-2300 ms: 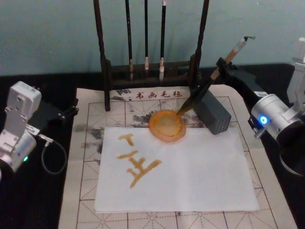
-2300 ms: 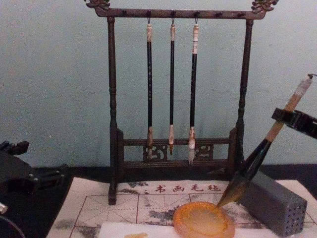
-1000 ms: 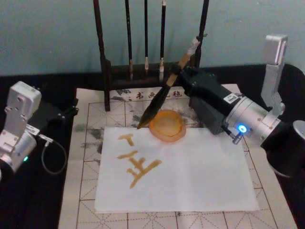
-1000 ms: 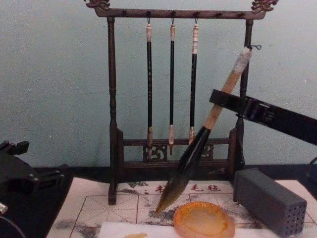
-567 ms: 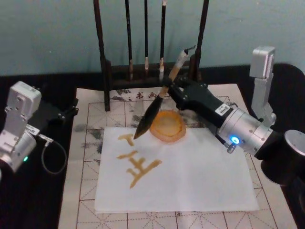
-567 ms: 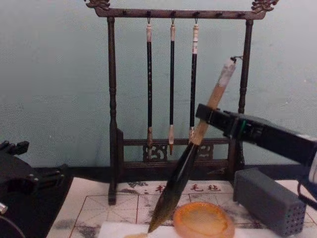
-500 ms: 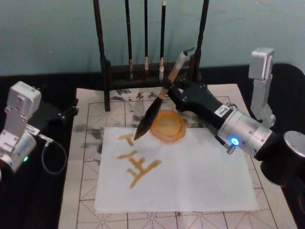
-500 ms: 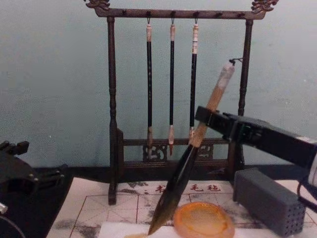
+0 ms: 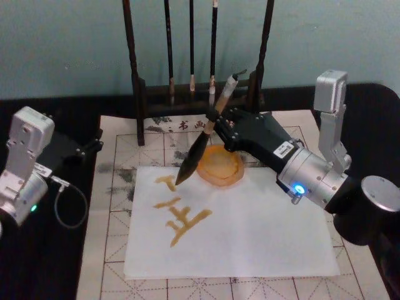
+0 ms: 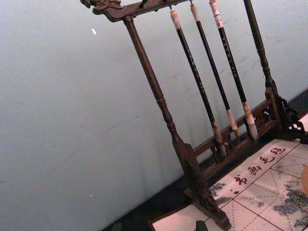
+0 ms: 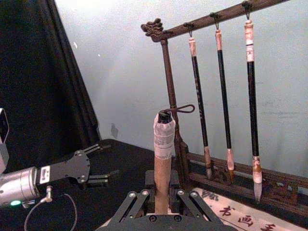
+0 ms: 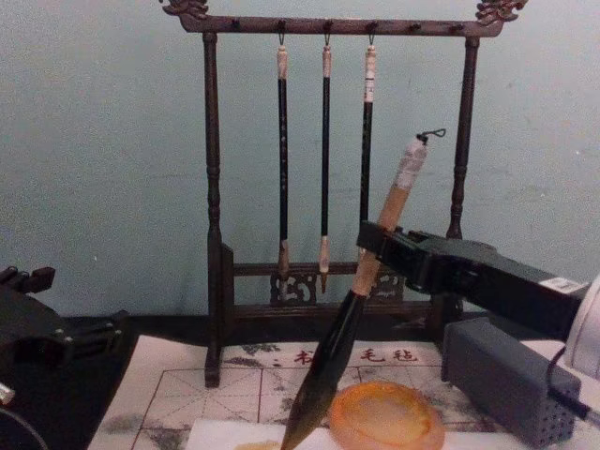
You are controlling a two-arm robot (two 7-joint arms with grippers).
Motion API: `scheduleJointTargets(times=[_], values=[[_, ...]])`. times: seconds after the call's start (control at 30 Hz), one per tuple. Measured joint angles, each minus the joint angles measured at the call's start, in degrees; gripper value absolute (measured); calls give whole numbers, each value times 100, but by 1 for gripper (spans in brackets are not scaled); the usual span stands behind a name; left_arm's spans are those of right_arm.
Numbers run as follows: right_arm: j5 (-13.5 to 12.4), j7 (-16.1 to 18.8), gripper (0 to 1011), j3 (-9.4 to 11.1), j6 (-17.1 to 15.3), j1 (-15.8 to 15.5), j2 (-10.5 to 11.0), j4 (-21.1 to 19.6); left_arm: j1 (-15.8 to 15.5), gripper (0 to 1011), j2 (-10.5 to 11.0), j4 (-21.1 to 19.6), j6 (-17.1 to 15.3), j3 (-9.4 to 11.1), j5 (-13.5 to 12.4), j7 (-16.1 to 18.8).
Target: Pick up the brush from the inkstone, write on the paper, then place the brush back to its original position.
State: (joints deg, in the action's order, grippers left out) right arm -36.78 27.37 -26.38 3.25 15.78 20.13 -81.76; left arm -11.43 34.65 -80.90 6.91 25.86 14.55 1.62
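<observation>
STEP: writing | BRUSH (image 9: 201, 142): being gripped at its tan handle by the right end effector (image 9: 216, 120), tilted so the bristle tip is being presented to the paper (image 9: 250, 219), just beside the inkstone (image 9: 220, 164) | LEFT END EFFECTOR (image 9: 84, 149): parked over the bench (image 9: 62, 262), left side, fingers apart.

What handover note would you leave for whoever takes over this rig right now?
Right end effector: shut on the brush at its tan handle; tip at the far-left corner of the paper by the amber strokes.
Left end effector: open, parked at left.
The inkstone sits at the paper's far edge.
Done: pickup, some strokes.
Left: finish writing, return brush to inkstone.
</observation>
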Motion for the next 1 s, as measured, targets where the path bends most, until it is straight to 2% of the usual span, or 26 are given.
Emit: scheduleJointTargets(times=[0.4,1.0], values=[[330,-16,185,-5,155,67,-208,192,0,1001,0,0,0,0,0,0],[499,28,185,47,153,73,-336,274,0,1001,0,0,0,0,0,0]])
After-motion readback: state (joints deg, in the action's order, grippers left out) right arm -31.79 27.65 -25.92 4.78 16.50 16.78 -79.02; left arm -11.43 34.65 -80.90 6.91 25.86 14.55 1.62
